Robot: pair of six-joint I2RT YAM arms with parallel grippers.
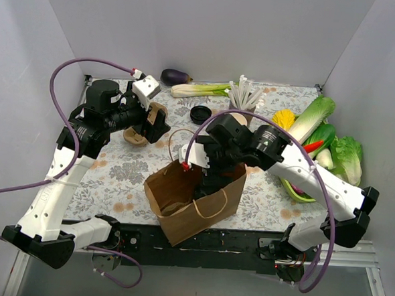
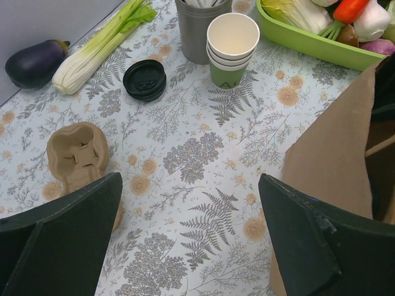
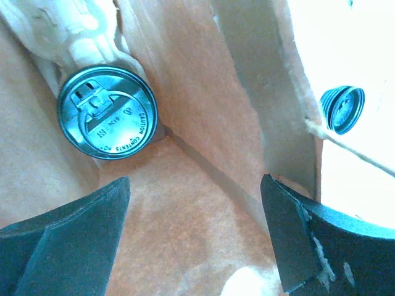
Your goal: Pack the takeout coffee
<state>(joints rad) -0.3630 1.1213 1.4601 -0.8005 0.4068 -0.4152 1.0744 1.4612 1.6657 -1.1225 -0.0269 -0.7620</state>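
The takeout coffee [image 3: 107, 113] stands upright inside the brown paper bag [image 1: 181, 197], only its round black lid showing from above, against a pale pulp carrier in the bag's corner. My right gripper [image 3: 194, 240] is down inside the bag, open, with bare bag floor between its fingers; the cup lies up and to the left of them, untouched. In the top view the right wrist [image 1: 214, 152] dips into the bag mouth. My left gripper [image 2: 191, 240] hovers open over the flowered cloth, just left of the bag's wall [image 2: 336, 154].
A pulp cup carrier [image 2: 79, 154] lies by my left finger. Behind it are loose black lids [image 2: 144, 79], a stack of lidless cups [image 2: 232, 46], a grey holder [image 2: 197, 28], a leek [image 2: 99, 46], an eggplant [image 2: 34, 61] and a green vegetable tray [image 2: 308, 37].
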